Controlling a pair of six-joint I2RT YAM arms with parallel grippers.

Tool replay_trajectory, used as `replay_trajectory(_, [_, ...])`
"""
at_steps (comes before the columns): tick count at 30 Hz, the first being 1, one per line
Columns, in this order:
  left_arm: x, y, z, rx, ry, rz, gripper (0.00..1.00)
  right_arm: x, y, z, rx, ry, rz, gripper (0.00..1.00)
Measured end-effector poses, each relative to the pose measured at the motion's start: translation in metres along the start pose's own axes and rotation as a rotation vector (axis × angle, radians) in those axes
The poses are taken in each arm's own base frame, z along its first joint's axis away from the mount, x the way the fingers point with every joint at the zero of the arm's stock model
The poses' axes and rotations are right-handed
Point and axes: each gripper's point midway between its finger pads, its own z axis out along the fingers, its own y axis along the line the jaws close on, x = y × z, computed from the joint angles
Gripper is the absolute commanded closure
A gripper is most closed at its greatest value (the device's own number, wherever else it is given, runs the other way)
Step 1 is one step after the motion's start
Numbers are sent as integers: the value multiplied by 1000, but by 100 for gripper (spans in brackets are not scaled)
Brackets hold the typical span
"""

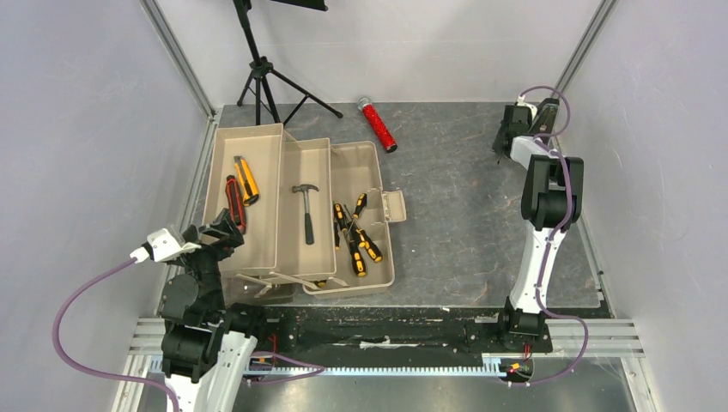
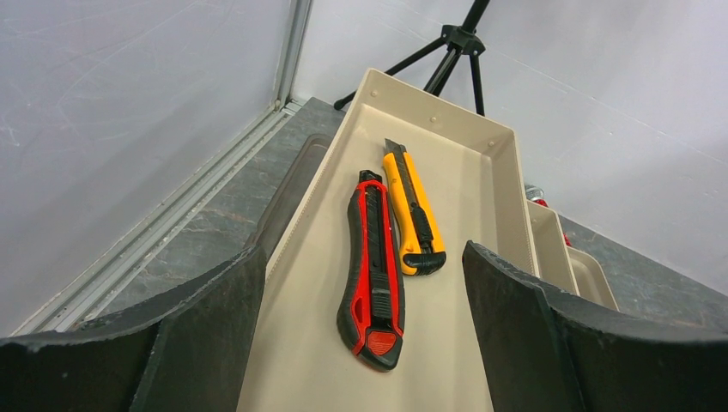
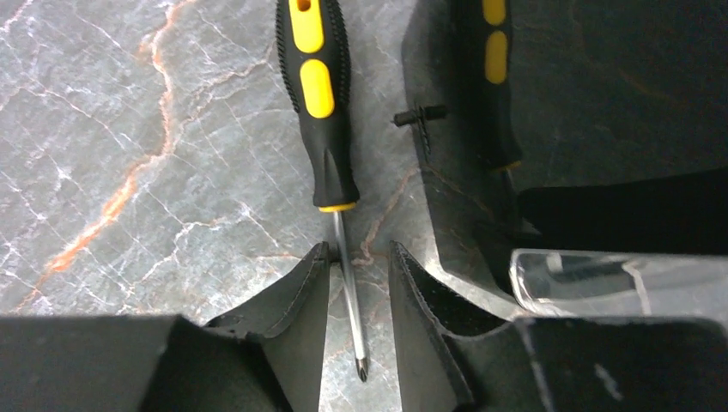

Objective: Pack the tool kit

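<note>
The tan toolbox (image 1: 318, 159) lies open with its trays folded out. In its left tray (image 2: 464, 172) lie a red utility knife (image 2: 373, 283) and an orange one (image 2: 414, 215). A small hammer (image 1: 306, 210) rests in the middle tray, and several screwdrivers (image 1: 354, 233) lie in the base. My left gripper (image 2: 362, 249) hangs open over the near end of the left tray, holding nothing. At the back right, my right gripper (image 3: 359, 249) straddles the steel shaft of a black-and-yellow screwdriver (image 3: 319, 103) lying on the table. Its left finger is close to the shaft, with a gap on the right.
A red glittery cylinder (image 1: 378, 124) lies behind the toolbox. A black tripod (image 1: 262, 77) stands at the back left. Right of the screwdriver sits a glossy black object (image 3: 601, 103) with a clear plastic piece (image 3: 601, 283). White walls enclose the table.
</note>
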Motion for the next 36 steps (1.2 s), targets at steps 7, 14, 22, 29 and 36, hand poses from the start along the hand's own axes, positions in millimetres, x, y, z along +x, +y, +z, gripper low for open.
replay_trajectory(7, [0, 0, 0, 0, 1, 1, 11, -4, 11, 6, -50, -1, -4, 89])
replay_trajectory(14, [0, 0, 0, 0, 1, 1, 11, -1, 19, 4, -118, -6, -16, 100])
replay_trajectory(22, [0, 0, 0, 0, 0, 0, 11, 49, 40, -54, -238, 53, -35, 100])
replay_trajectory(29, [-2, 0, -2, 3, -9, -5, 11, 78, 81, -127, -398, 64, -41, 100])
replay_trajectory(36, [-3, 1, -3, 5, -16, -9, 11, 56, 137, -223, -619, -66, -47, 100])
